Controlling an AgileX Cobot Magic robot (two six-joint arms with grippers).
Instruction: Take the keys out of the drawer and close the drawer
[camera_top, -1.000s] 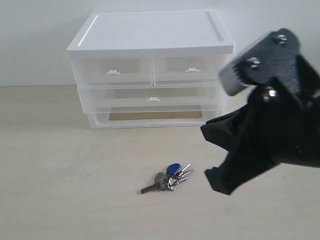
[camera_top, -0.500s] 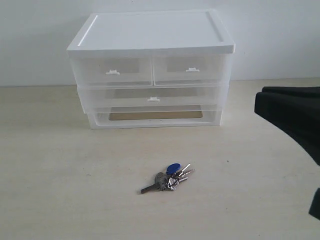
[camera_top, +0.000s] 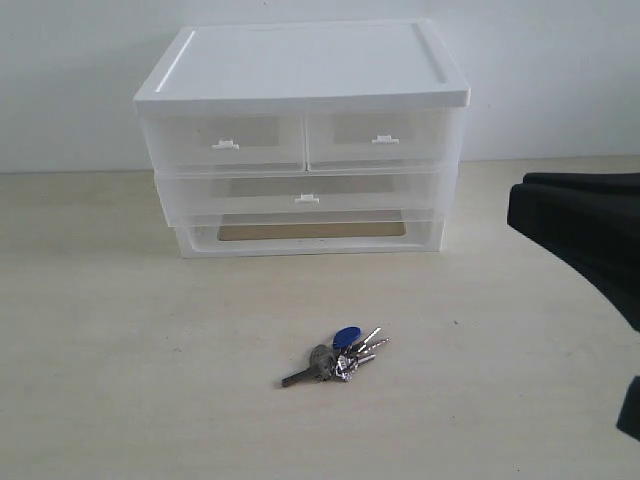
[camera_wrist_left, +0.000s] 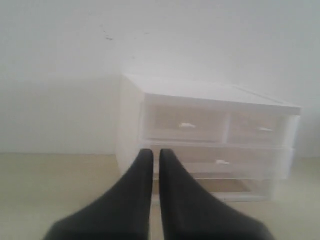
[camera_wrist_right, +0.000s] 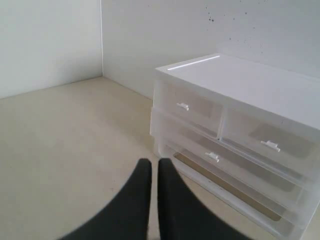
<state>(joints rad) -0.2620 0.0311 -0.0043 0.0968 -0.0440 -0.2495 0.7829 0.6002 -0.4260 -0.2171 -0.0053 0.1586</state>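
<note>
Withdrawn to the right edge, the right arm (camera_top: 585, 240) leaves open table (camera_top: 120, 380) around the keys (camera_top: 335, 358); the drawer (camera_top: 225, 142) sits flush shut. Left gripper (camera_wrist_left: 155, 152) and right gripper (camera_wrist_right: 154, 162) hover empty, fingers together.

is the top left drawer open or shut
Shut. The upper left drawer sits flush with the upper right drawer beside it, and the keys lie out on the table in front.

Left pincer (camera_wrist_left: 155, 156), right pincer (camera_wrist_right: 154, 165): matte black, tapered.
</note>
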